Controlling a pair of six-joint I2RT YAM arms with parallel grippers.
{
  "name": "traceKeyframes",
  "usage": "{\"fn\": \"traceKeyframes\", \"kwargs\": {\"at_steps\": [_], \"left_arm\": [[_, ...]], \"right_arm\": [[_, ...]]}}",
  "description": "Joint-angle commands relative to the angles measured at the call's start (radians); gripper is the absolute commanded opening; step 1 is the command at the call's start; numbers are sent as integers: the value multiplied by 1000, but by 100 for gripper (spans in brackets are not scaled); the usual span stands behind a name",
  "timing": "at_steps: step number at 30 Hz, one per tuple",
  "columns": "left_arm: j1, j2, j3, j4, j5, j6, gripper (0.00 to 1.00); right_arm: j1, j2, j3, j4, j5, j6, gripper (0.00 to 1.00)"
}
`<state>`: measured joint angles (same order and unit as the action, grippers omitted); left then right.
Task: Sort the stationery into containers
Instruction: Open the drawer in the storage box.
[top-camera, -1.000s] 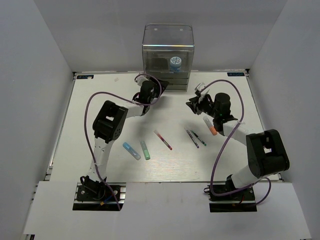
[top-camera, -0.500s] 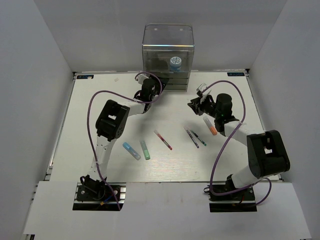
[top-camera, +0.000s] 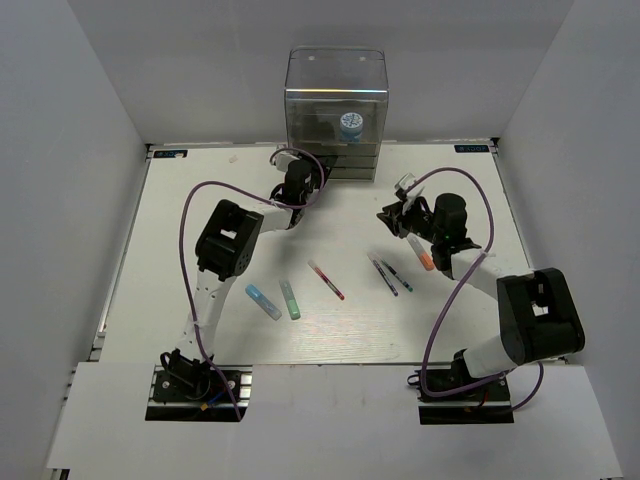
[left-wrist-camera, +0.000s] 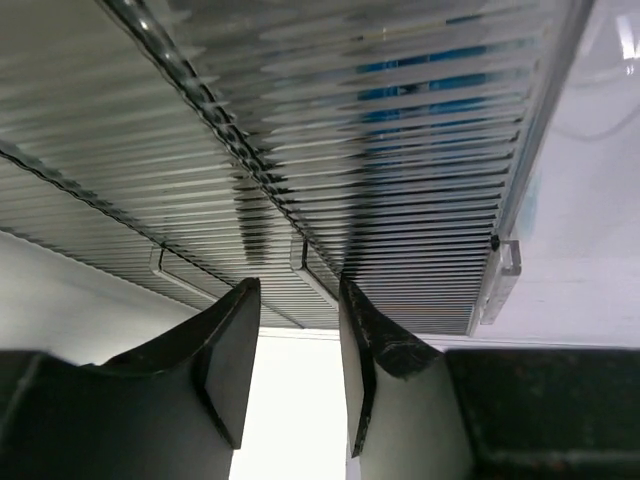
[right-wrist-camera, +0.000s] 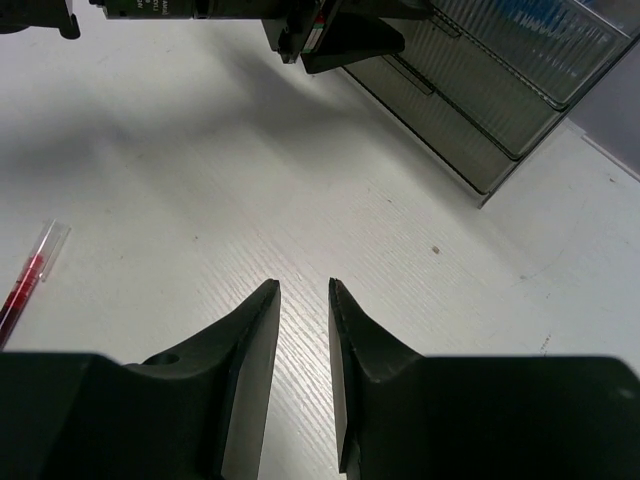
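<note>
While left claw (left-wrist-camera: 296, 292) gapes before clear box (left-wrist-camera: 400, 150), right claw (right-wrist-camera: 302, 292) parted, empty, red pen (right-wrist-camera: 27, 283) to its left

On my left wrist view the tall clear plastic drawer box (left-wrist-camera: 380, 180) runs off the top and left edges; behind its ribbed front I see only a smeared blue shape (left-wrist-camera: 430, 72); on the right wrist view the frame's left edge cuts the thin red pen (right-wrist-camera: 28, 280) short.
</note>
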<state>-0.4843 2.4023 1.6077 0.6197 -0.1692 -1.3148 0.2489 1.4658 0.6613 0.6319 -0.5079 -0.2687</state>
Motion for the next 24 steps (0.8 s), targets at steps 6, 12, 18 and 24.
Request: {"fn": "traceKeyframes", "kwargs": {"at_steps": [6,12,18,24], "left_arm": [[15,11,8,69,-70,-89,25],[15,0,-46,95,-79,-107,0],[15,-66,-196,175,-58,-107,0],[-4,-124,-330,241,-9,-107,0]], "right_arm": [[-5,-39,-8,22,-21,-3,31],[-3,-51,-29,15,-15,-15,31],[-8,-78,-54,-15,9,-17,39],[-22,-96,-58,-67,55,0,50]]}}
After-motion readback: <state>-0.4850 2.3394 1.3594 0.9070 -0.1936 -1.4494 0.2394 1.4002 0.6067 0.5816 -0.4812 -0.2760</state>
